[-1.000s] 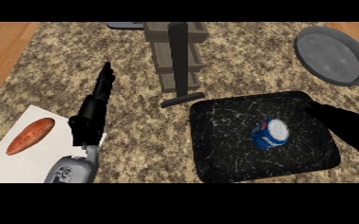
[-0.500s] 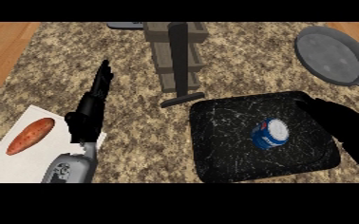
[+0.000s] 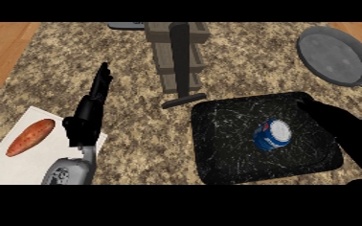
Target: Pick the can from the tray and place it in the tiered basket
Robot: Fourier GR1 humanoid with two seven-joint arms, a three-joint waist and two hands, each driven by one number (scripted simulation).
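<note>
A blue and white can [image 3: 273,134] lies on the black tray [image 3: 226,146] at the lower right of the head view. My right hand [image 3: 338,124] comes in from the right edge over the tray's right rim, a short way right of the can and apart from it; its fingers are too dark to read. The tiered basket [image 3: 178,57] stands at the top centre, seen from above as a grey-brown stack on a dark base. My left hand [image 3: 88,112] rests open at the left, fingers straight and pointing up the counter.
A sweet potato [image 3: 29,137] lies on a white board [image 3: 32,165] at the lower left. A round grey pan [image 3: 332,55] sits at the upper right. A wooden strip [image 3: 14,40] borders the counter's left side.
My right hand has moved leftward over the tray's right rim, closer to the can. The left hand and the can have stayed put.
</note>
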